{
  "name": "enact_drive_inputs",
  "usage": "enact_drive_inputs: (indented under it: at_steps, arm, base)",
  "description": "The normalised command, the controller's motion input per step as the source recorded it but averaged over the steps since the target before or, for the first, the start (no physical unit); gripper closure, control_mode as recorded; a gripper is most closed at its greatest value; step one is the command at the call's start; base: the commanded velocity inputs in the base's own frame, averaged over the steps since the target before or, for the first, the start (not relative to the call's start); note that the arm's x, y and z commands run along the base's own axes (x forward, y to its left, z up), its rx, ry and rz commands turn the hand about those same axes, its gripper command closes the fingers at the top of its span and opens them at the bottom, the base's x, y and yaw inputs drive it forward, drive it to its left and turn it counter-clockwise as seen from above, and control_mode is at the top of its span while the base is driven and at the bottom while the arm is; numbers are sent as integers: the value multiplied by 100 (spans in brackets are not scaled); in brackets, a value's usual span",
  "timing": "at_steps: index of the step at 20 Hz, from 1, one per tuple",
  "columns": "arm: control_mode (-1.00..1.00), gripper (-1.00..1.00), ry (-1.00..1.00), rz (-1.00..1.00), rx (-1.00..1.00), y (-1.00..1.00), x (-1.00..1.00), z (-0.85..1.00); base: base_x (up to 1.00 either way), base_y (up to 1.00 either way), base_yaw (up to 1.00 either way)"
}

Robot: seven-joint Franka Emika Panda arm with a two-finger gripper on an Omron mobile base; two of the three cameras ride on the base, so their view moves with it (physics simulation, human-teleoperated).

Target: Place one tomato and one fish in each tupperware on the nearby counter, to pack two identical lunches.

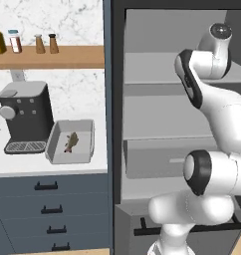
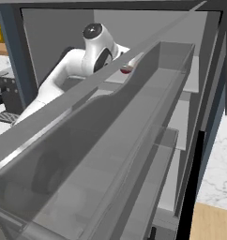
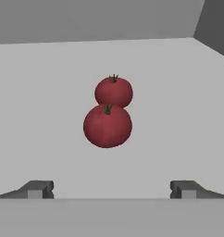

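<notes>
Two glossy red tomatoes lie touching on a pale grey fridge shelf, straight ahead of my gripper point(image 3: 111, 190). The nearer tomato point(image 3: 107, 126) partly covers the farther tomato point(image 3: 114, 91). My fingertips point(image 3: 37, 189) stand wide apart, open and holding nothing, a short way short of the nearer tomato. A sliver of red tomato point(image 2: 126, 70) shows past my arm inside the fridge. On the white counter point(image 1: 23, 162) sits a grey tupperware point(image 1: 85, 130) with one tan fish point(image 1: 71, 141) lying in it.
A dark coffee machine point(image 1: 25, 117) stands left of the tupperware, under a wooden shelf point(image 1: 67, 57) with bottles. The open fridge has grey shelves point(image 1: 152, 89) and a drawer with a handle slot point(image 1: 157, 159). A door bin wall point(image 2: 134, 117) lies close in front of the right camera.
</notes>
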Motion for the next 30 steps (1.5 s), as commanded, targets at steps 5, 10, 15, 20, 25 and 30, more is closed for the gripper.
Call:
enact_drive_inputs:
  at_steps: [5, 10, 15, 20, 25, 30]
  arm:
    - [-100, -100, 5, 0, 0, -2, 42, -25]
    - [-100, -100, 3, -2, 0, 0, 53, -23]
    - [-100, -100, 1, 0, 0, -7, 81, -23]
    - [-100, 100, 2, 0, 1, -31, 52, -12]
    - [-100, 100, 0, 0, 0, 0, 0, 0]
    - [-100, 100, -1, 0, 0, 0, -36, -7]
  base:
    - [0, 0, 0]
    - [0, 0, 0]
    - [0, 0, 0]
    - [0, 0, 0]
    - [0, 0, 0]
    - [0, 0, 0]
